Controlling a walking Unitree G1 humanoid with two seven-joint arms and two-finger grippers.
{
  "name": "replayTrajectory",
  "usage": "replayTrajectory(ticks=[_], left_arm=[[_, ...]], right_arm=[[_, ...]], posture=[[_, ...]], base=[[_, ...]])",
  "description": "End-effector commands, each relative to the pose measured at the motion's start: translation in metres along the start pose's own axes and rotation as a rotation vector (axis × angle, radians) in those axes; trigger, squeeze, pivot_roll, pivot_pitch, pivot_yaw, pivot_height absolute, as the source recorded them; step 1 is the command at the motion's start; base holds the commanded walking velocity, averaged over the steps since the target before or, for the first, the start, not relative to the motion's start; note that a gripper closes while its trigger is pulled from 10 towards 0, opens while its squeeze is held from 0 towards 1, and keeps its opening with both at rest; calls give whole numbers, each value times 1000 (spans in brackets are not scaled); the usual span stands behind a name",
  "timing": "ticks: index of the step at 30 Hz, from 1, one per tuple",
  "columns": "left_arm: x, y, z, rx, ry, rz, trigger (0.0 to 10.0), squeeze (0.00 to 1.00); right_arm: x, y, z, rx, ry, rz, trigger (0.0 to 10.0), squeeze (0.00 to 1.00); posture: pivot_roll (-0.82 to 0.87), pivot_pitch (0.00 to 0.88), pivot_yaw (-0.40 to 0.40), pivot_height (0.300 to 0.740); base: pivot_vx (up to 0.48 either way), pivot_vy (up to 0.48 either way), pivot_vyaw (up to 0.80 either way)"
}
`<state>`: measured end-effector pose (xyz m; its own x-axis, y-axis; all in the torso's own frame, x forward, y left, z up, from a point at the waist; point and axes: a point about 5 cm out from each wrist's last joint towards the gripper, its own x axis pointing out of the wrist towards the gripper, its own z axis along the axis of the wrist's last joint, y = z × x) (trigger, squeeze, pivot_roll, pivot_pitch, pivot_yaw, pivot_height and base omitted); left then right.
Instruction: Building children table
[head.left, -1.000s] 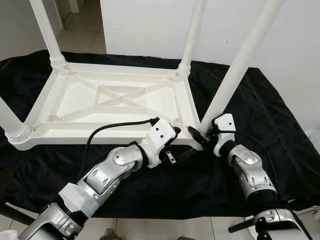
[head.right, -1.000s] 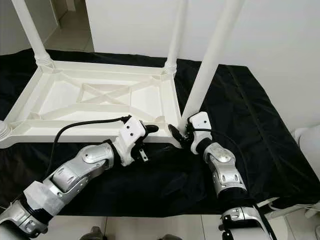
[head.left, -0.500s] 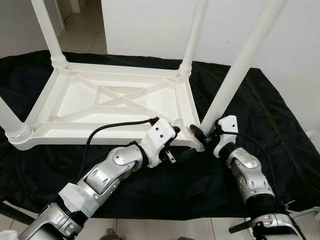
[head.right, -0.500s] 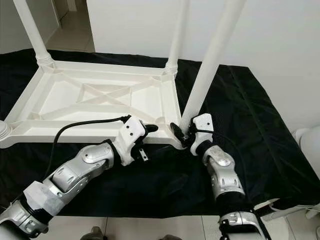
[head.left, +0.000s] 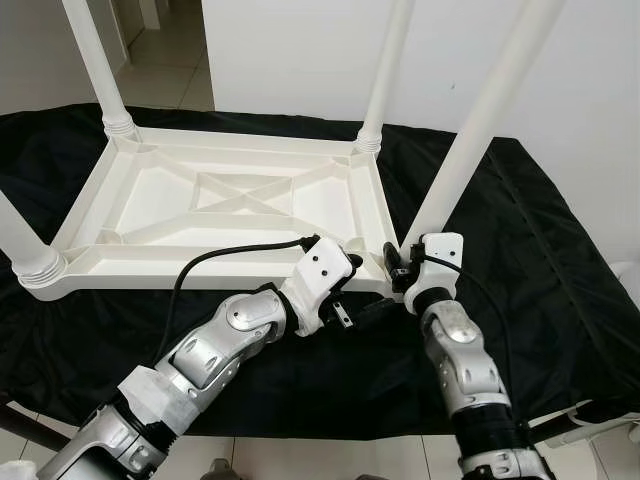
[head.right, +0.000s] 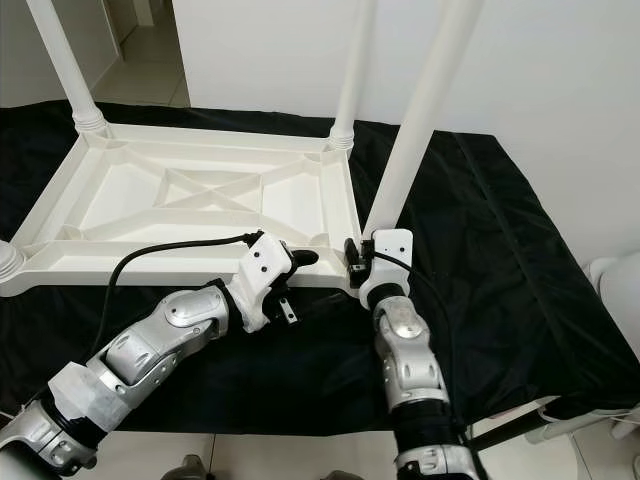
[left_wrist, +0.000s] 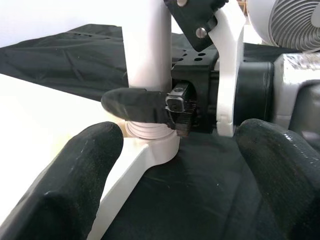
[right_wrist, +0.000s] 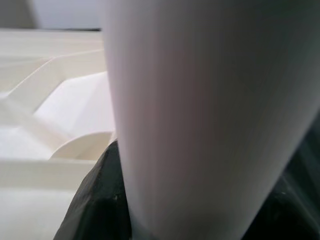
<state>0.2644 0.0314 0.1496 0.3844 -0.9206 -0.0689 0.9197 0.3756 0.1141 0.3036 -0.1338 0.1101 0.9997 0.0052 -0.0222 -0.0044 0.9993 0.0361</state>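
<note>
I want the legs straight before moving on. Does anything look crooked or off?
No: the near right leg stands about upright in its corner socket, like the far legs. The right hand grips its base, so it may not be fully seated in the upturned table top.

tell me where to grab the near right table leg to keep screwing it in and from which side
Grip the near right leg low on its round shaft, just above the ribbed collar seated in the upturned table top corner. Come from the near open side, fingers either side of the shaft, as the right gripper sits now. The leg stands about upright, so a low hold probably turns it best.
</note>
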Motion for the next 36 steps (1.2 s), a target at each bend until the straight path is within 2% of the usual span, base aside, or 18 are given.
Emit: replayTrajectory(ticks=[1, 2, 3, 6, 13, 14, 15, 16, 22, 23, 25, 26, 27, 28, 30, 36], left_arm=[[0, -13, -1, 12, 11, -236, 10000, 0], [0, -14, -1, 11, 11, -239, 10000, 0], [0, -14, -1, 11, 11, -239, 10000, 0], [0, -14, -1, 9, 13, -243, 10000, 0], [0, -14, -3, 10, 16, -245, 10000, 0], [0, -14, -3, 11, 16, -242, 10000, 0], [0, -14, -3, 11, 16, -242, 10000, 0], [0, -14, -3, 15, 10, -233, 10000, 0], [1, -11, -3, 13, -9, -193, 10000, 0], [2, -7, -2, 9, -27, -157, 10000, 0], [2, -7, -2, 9, -27, -157, 10000, 0], [2, -6, -2, 12, -30, -145, 10000, 0], [1, -4, -2, 9, -35, -134, 10000, 0], [1, -4, -2, 9, -35, -134, 10000, 0], [0, -2, -3, 9, -38, -119, 10000, 0], [-1, -1, -5, 16, -47, -105, 10000, 0]], right_arm=[[-7, -1, -19, -18, 93, -94, 10000, 0], [-9, 5, -19, -2, 90, -141, 10000, 0], [-9, 5, -19, -2, 90, -141, 10000, 0], [-10, 19, -14, 42, 64, -116, 10000, 0], [-14, 16, -5, 54, 32, -115, 10000, 0], [-15, 14, -4, 54, 25, -122, 10000, 396], [-15, 14, -4, 54, 25, -122, 10000, 396], [-16, 11, -3, 55, 11, -117, 10000, 1000], [-21, 2, -2, 49, -26, -106, 10000, 1000], [-25, -8, -2, 39, -62, -83, 10000, 1000], [-25, -8, -2, 39, -62, -83, 10000, 1000], [-28, -13, -1, 41, -83, -59, 10000, 890], [-30, -19, -1, 42, -98, -37, 10000, 0], [-30, -19, -1, 42, -98, -37, 10000, 0], [-34, -29, 1, 36, -119, 9, 10000, 0], [-34, -38, 1, 11, -129, 71, 10000, 0]], posture=[[19, 0, -48, 740], [19, 0, -47, 740], [19, 0, -47, 740], [16, 0, -45, 740], [15, 0, -48, 740], [16, 0, -50, 740], [16, 0, -50, 740], [16, 0, -51, 740], [17, 0, -54, 740], [15, 0, -52, 740], [15, 0, -52, 740], [15, 0, -51, 740], [11, 0, -46, 740], [11, 0, -46, 740], [9, 0, -45, 740], [5, 0, -38, 740]], base=[[0, 0, 0], [0, 0, 0], [0, 0, 0], [0, 0, 0], [0, 0, 0], [0, 0, 0], [0, 0, 0], [0, 0, 0], [0, 0, 0], [0, 0, 0], [0, 0, 0], [0, 0, 0], [0, 0, 0], [0, 0, 0], [0, 0, 0], [0, 0, 0]])
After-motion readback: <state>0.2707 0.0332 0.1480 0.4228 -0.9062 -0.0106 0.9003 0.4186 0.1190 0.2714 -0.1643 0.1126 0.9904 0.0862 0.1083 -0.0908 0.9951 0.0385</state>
